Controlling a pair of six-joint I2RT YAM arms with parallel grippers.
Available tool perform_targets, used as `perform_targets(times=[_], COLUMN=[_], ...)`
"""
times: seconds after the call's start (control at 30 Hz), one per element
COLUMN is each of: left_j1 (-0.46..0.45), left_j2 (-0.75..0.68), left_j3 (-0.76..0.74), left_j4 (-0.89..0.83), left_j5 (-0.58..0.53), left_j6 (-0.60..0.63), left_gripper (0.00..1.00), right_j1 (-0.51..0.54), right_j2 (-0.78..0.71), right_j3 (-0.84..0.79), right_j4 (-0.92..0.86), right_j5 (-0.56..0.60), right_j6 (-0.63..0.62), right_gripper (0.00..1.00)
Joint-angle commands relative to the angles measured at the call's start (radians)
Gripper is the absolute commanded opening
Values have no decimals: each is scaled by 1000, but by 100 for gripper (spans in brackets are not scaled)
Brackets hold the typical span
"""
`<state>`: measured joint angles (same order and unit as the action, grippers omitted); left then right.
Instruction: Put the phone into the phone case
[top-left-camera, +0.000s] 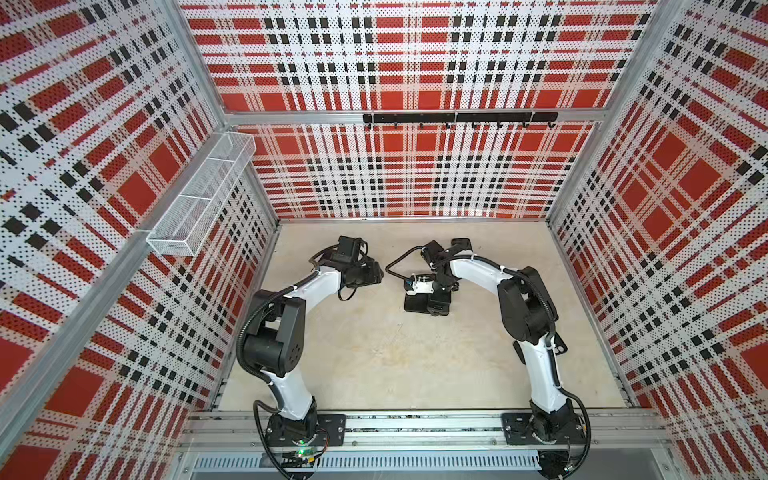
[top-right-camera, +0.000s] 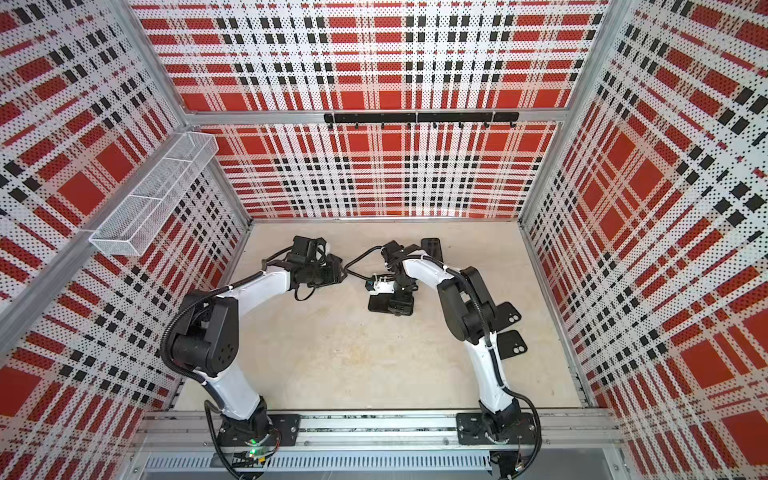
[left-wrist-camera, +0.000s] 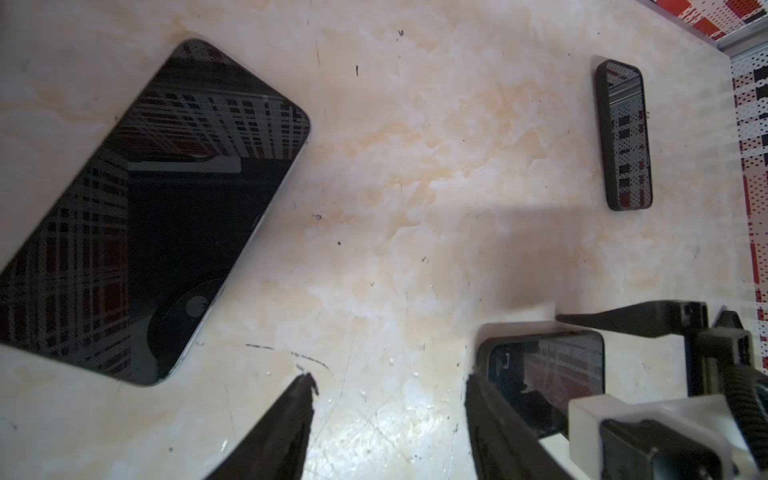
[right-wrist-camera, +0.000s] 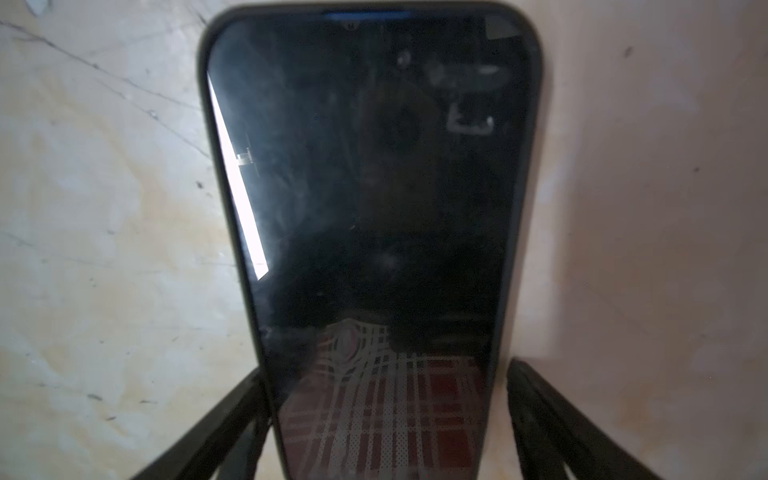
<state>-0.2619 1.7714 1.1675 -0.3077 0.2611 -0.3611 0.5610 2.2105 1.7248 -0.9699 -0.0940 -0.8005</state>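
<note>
Top views: in both I see my right gripper (top-left-camera: 438, 305) low at mid-table, over a phone (top-left-camera: 415, 306) lying flat on the table (top-left-camera: 395, 365). My left gripper (top-left-camera: 374, 272) sits to the left of it, well apart. A second cased phone (top-left-camera: 460, 242) lies behind the right arm. In a top view, two empty cases (top-right-camera: 510, 312) lie backs up beside that arm's elbow, camera cut-outs showing.

Left wrist view: my left gripper's fingers (left-wrist-camera: 299, 415) are spread wide with only bare table between them. A bare phone (left-wrist-camera: 153, 212) lies near, screen up, untouched. Farther off, the phone sits in its phone case (left-wrist-camera: 484, 355) with the right gripper's fingers on either side.

Right wrist view: the phone is screen up with the dark case rim all round it. A thin blue strip shows at the far end. My right gripper straddles the near end. One finger (right-wrist-camera: 232, 419) is against the case edge and the other stands off with a visible gap, so it is spread, not pinching
</note>
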Motion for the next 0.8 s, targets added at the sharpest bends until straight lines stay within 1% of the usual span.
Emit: perform_targets(times=[0.0,0.1,0.2,0.43,0.6,0.63,0.77], left_j1=[6,7,7,7,7,35,45], left_j2=[-29,-29,-30,-39,-46,-47,-52], left_j3=[-9,-9,-9,-9,-9,-8,-8], left_j4=[-2,0,-1,-1,-2,-2,0], left_j5=[15,15,15,13,17,18,20], left_j6=[11,10,10,11,11,11,11], left_gripper=[62,62,62,62,62,62,62], right_j1=[6,5,5,6,2,2,-13], right_j2=[13,-9,-44,-166,-233,-234,-225], right_j3=[-22,-28,-34,-69,-76,-70,-39], right_j4=[16,34,59,138,164,163,186], right_j5=[25,23,35,122,189,197,229], right_j6=[27,64,137,384,638,691,937], right_gripper=[78,65,58,56,54,53,47])
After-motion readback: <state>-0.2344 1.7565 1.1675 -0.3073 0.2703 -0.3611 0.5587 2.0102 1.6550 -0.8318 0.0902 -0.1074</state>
